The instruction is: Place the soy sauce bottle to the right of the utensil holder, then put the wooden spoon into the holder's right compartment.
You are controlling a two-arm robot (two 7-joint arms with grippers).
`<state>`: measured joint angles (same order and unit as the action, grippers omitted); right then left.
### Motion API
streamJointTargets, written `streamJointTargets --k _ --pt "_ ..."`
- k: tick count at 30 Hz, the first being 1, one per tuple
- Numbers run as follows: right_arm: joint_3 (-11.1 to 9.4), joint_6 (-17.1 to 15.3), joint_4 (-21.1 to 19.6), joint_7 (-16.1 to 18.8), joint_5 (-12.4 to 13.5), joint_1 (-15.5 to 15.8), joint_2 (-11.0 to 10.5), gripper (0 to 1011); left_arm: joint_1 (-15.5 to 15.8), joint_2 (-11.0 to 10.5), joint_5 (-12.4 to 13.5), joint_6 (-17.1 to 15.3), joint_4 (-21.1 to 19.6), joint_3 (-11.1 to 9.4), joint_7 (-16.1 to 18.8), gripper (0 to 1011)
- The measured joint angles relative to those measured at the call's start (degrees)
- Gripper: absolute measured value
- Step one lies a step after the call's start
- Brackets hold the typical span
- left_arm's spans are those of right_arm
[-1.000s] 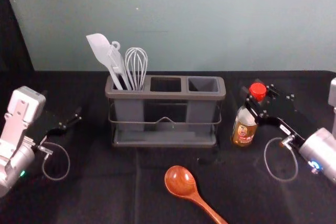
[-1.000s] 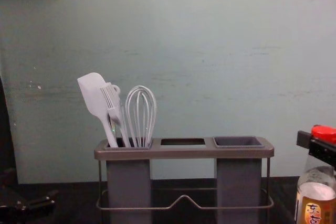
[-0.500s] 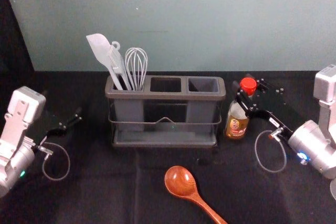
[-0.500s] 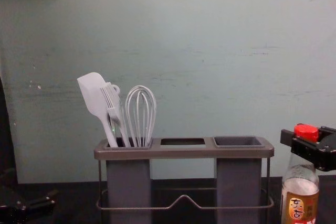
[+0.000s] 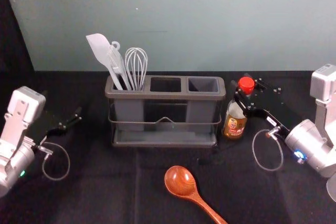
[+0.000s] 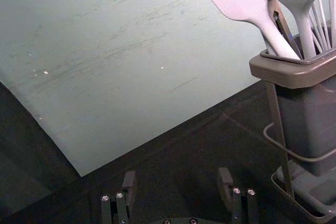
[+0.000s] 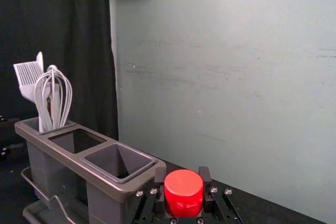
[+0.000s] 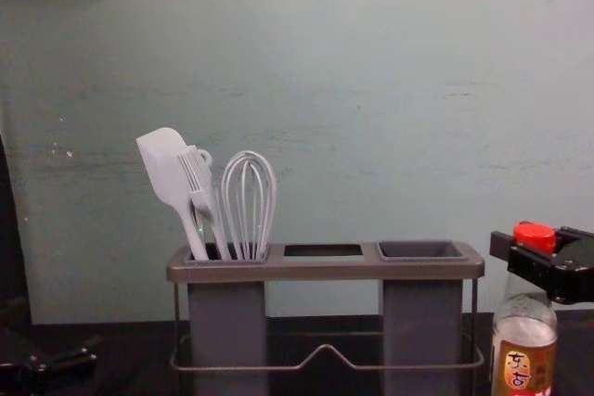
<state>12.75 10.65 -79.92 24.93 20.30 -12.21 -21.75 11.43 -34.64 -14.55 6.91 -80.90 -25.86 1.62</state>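
Left gripper (image 6: 177, 182) is wide open at left, and right gripper (image 7: 182, 177), pinching the bottle's (image 5: 233, 125) cap (image 5: 246, 85), may hit the holder (image 5: 165, 96) beside it if pushed closer.

Soft light, glints on spoon (image 5: 181, 181)

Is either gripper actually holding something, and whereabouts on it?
Yes, the right gripper holds the soy sauce bottle by its neck, just below the red cap. The left gripper is open, holding nothing.
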Motion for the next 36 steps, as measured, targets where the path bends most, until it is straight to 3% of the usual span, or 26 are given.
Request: streamJointTargets --k 19,29,36 --pt "-0.25 0.49 0.81 -0.05 -0.03 0.04 0.83 410 0.0 0.0 0.0 0.0 0.0 0.0 0.0 1011" --pt "-2.23 1.67 -3.7 -0.88 1.03 2.11 0.7 756 0.0 0.0 0.0 0.0 0.0 0.0 0.0 1012" --pt "-3.24 1.63 -7.97 -0.9 1.9 3.96 -0.13 932 0.0 0.0 0.0 0.0 0.0 0.0 0.0 1011"
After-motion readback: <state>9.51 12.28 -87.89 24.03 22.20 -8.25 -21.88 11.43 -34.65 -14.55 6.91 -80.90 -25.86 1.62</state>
